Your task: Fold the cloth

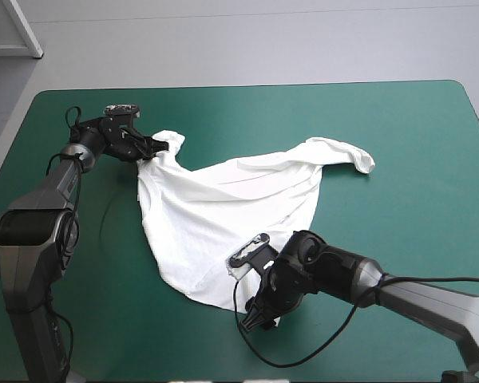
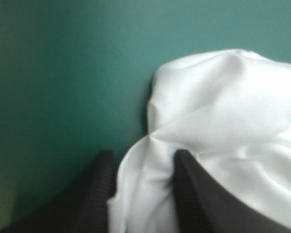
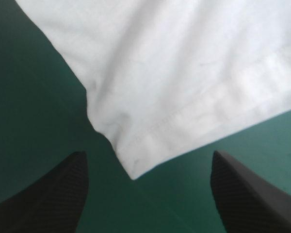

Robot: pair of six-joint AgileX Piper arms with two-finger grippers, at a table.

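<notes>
The white T-shirt lies partly spread and wrinkled on the teal-green cover, with one sleeve reaching toward the far right. My left gripper is at the shirt's far left corner, and in the left wrist view it is closing on a bunched fold of the T-shirt. My right gripper hovers over the near hem. In the right wrist view it stands open, its fingers wide apart, with the T-shirt's hem corner just ahead between them, untouched.
Teal-green cover stretches to the right of the shirt as far as the table's right edge. A narrower strip of cover lies between the shirt and the left arm.
</notes>
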